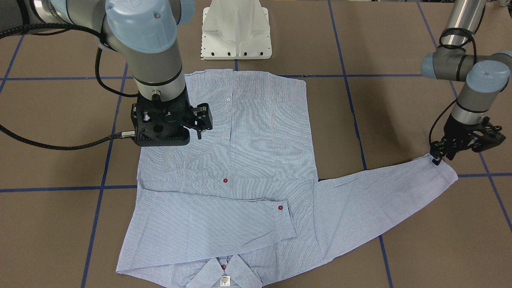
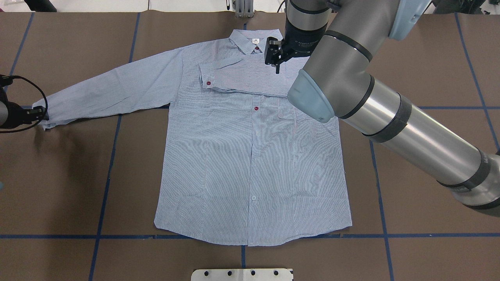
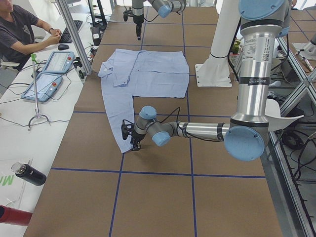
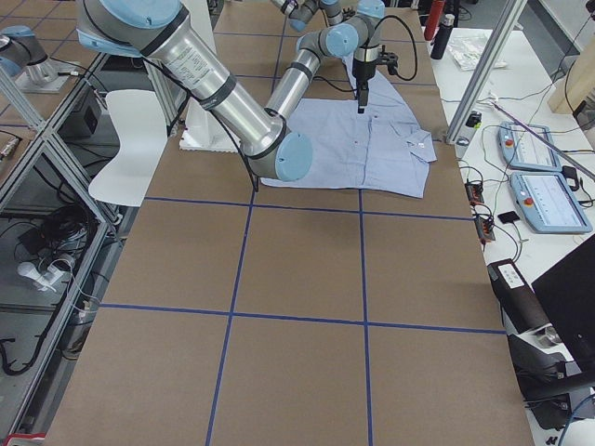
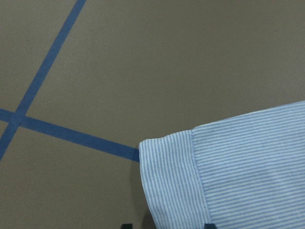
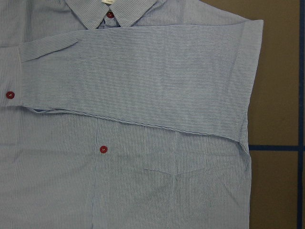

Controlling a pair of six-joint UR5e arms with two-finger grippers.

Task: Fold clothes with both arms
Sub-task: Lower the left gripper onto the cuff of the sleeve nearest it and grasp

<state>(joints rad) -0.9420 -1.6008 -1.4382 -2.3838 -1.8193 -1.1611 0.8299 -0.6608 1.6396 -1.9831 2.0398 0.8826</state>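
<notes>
Fingers (image 5: 127, 225) of left gripper (image 1: 437, 159) spread, cuff (image 5: 171, 183) corner between them | right gripper (image 1: 199, 135) hovers above shirt (image 2: 250, 156), finger state unclear | shirt flat on table (image 2: 429, 58), other sleeve (image 6: 143, 81) folded across chest

The shirt (image 2: 250, 156) is light blue throughout, ruled with fine white stripes, and the sleeve end by the black left gripper (image 1: 437, 160) is the same. Under the black right gripper (image 1: 199, 135), three dark red buttons (image 6: 103, 149) stand out against the stripes. Further from it, a white button (image 2: 253, 198) almost vanishes into the cloth. The neck label (image 2: 254, 40) is white. The right arm (image 1: 160, 68) and left arm (image 1: 464, 24) are grey metal with pale blue joint caps (image 1: 486, 76). The table (image 2: 429, 195) is flat brown, crossed by a grid of blue tape lines (image 2: 117, 236). The base (image 1: 236, 32) is white.
</notes>
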